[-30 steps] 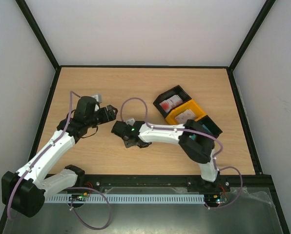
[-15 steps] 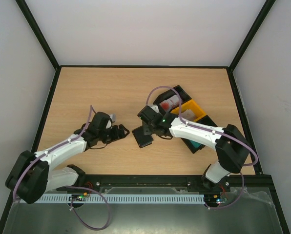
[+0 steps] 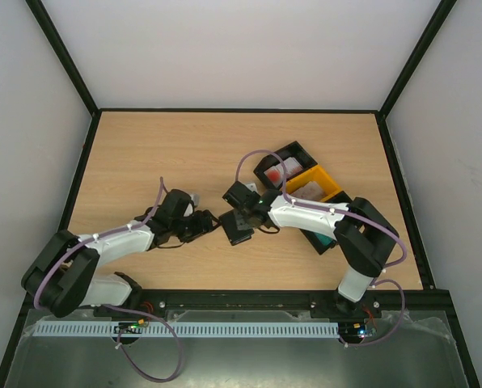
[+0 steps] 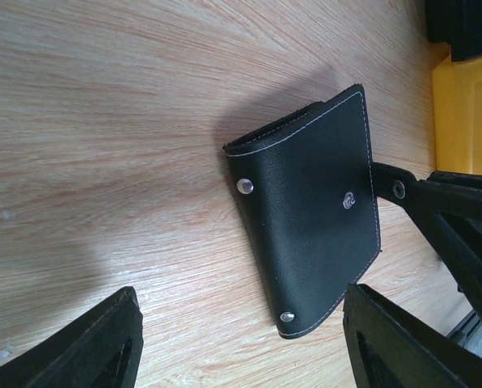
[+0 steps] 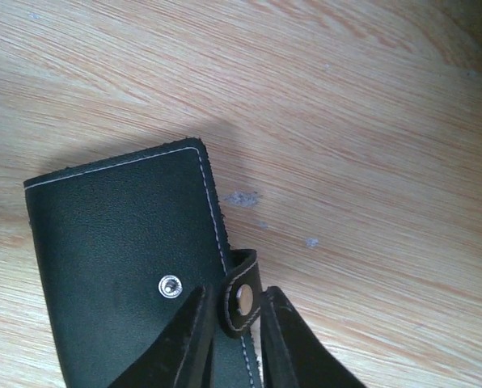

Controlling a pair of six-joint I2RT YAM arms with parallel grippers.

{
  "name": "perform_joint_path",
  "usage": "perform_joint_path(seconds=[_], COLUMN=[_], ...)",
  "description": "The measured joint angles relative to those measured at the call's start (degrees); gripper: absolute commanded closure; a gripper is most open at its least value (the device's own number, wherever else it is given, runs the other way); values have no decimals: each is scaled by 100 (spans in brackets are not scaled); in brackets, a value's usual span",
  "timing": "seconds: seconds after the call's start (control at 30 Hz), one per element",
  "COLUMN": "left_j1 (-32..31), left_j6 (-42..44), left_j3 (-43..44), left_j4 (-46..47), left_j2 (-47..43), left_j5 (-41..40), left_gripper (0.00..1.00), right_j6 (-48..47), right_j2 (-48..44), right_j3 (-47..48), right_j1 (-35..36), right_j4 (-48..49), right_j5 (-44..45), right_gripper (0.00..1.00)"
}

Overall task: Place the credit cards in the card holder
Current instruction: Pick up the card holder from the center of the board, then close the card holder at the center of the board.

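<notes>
The card holder lies closed on the desk, directly ahead of the left hand, whose fingers are spread wide and touch nothing. The right hand is closing on the clasp tab, with the case's body to its left.

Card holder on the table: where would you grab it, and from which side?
Probably by the clasp tab, coming from the side facing the yellow bin, where it sticks out. The card holder lies flat on the table, leaving no edge to get under; the loose tab curls up, and the right hand straddles it.
</notes>
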Motion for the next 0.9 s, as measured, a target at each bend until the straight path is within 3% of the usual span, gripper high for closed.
perform_joint_path(seconds=[0.17, 0.43, 0.63, 0.9], left_j1=[-2, -2, -2, -39], left_j6=[-22, -22, -20, -15], left_j3=[-11, -11, -11, -11], left_j4=[52, 81, 81, 85], left_j2=[28, 48, 48, 129], left_j5=[-4, -13, -37, -79], left_gripper=[32, 32, 32, 32], right_j6=[31, 35, 37, 22], right_j2=[0, 28, 118, 111], right_j3=[-2, 0, -2, -33], right_j1=[0, -7, -11, -61], right_j4=[17, 15, 15, 96], right_j5=[72, 210, 269, 160], right_gripper=[92, 89, 98, 98])
